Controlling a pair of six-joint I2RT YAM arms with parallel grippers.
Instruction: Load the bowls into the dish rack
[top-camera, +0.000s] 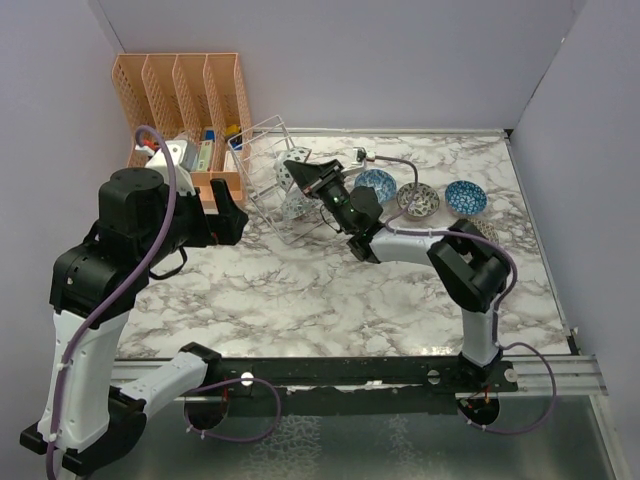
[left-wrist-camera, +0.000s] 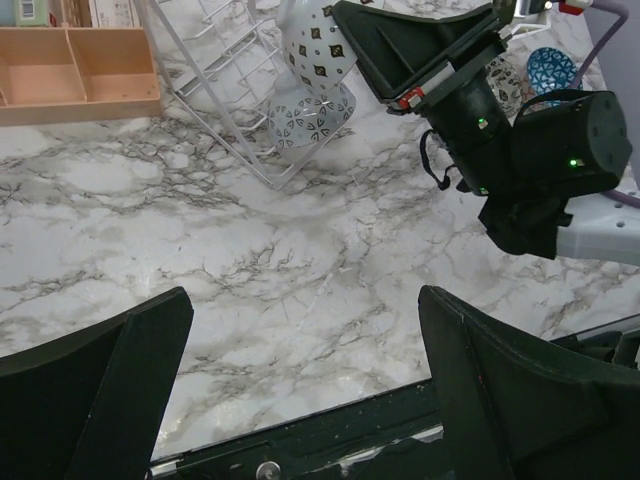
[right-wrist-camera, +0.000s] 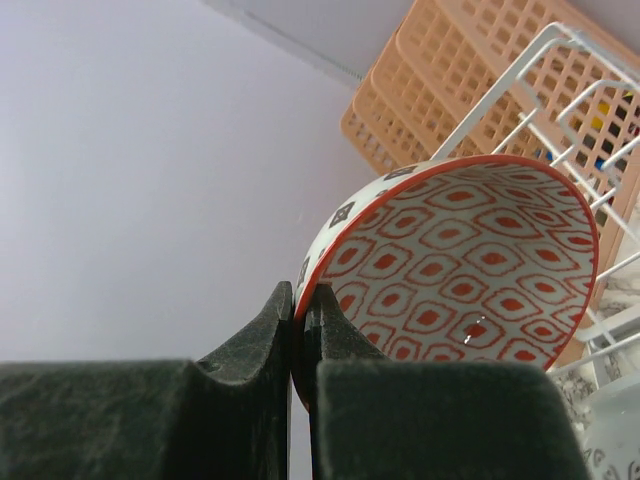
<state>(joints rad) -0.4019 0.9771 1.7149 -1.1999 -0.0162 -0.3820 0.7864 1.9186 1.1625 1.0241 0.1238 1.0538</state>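
Right jaws clamp the rim of my red-patterned bowl (right-wrist-camera: 470, 270), wire dish rack (right-wrist-camera: 500, 85) just beyond; my left jaws gape empty.

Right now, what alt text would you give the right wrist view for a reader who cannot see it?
The right gripper pinches the rim of a red-patterned bowl, held on edge before the white wire dish rack, with an orange organizer behind.

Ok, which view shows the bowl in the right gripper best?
Right wrist: the red-patterned bowl fills it, rim pinched by the right gripper. Left wrist shows only its white outside; top shows it small at the dish rack.
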